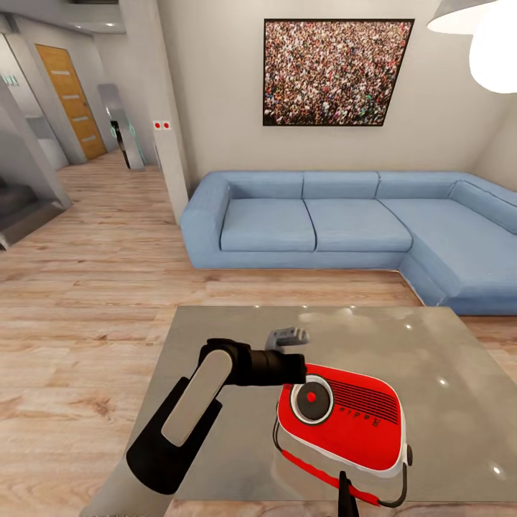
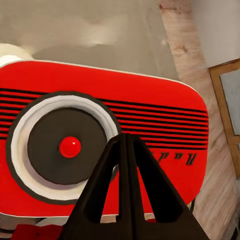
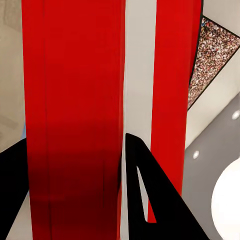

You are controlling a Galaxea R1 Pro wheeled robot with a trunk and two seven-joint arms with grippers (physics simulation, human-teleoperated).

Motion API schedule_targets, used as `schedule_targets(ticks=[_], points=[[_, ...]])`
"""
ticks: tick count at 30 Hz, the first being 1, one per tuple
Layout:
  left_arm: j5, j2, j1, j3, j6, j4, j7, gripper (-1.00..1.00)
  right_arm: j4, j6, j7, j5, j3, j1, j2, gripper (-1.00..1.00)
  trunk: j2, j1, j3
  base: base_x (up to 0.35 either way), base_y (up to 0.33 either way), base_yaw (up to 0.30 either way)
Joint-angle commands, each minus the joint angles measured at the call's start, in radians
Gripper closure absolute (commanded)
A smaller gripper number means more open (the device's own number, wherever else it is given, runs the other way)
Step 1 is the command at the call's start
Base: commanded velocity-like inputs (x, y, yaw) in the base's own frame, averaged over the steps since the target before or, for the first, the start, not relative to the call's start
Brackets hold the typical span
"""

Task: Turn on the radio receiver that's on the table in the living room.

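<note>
Radio receiver (image 1: 345, 420) between right jaws, left jaws closed at its dial (image 2: 62, 146).

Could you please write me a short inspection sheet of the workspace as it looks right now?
Surface: glossy grey table, reflective.
Job's things: red radio receiver held above the table by the right gripper, dial facing up.
Clutter: nothing seen.
Grippers: left gripper shut, tip over the radio's face beside the dial; right gripper holding the radio.
Cables: nothing seen; thin wire handle only.
Surroundings: blue corner sofa, crowd picture, wood floor.
</note>
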Motion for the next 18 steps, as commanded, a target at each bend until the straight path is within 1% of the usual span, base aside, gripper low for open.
schedule_targets(ticks=[1, 8, 11, 16, 18], points=[[0.002, 0.000, 0.000, 0.001, 0.000, 0.001, 0.003, 1.00, -0.001, 0.008, 0.000, 0.016, 0.000, 0.000, 0.000, 1.00, 0.000, 0.000, 0.000, 0.000, 0.000, 0.000], [0.005, 0.005, 0.000, 0.001, 0.000, 0.008, 0.011, 1.00, -0.002, 0.008, 0.000, 0.016, 0.000, 0.000, 0.000, 1.00, 0.000, 0.000, 0.000, 0.000, 0.000, 0.000], [0.003, 0.005, -0.001, 0.002, 0.000, 0.009, 0.023, 1.00, -0.002, 0.008, 0.000, 0.016, 0.000, 0.000, 0.000, 1.00, 0.000, 0.000, 0.000, 0.000, 0.000, 0.000], [0.005, 0.004, -0.005, 0.002, 0.000, 0.011, 0.084, 1.00, -0.002, 0.008, 0.000, 0.016, 0.000, 0.000, 0.000, 1.00, 0.000, 0.000, 0.000, 0.000, 0.000, 0.000], [0.005, 0.004, -0.006, 0.003, 0.000, 0.014, 0.094, 1.00, -0.002, 0.008, 0.000, 0.016, 0.000, 0.000, 0.000, 1.00, 0.000, 0.000, 0.000, 0.000, 0.000, 0.000]])
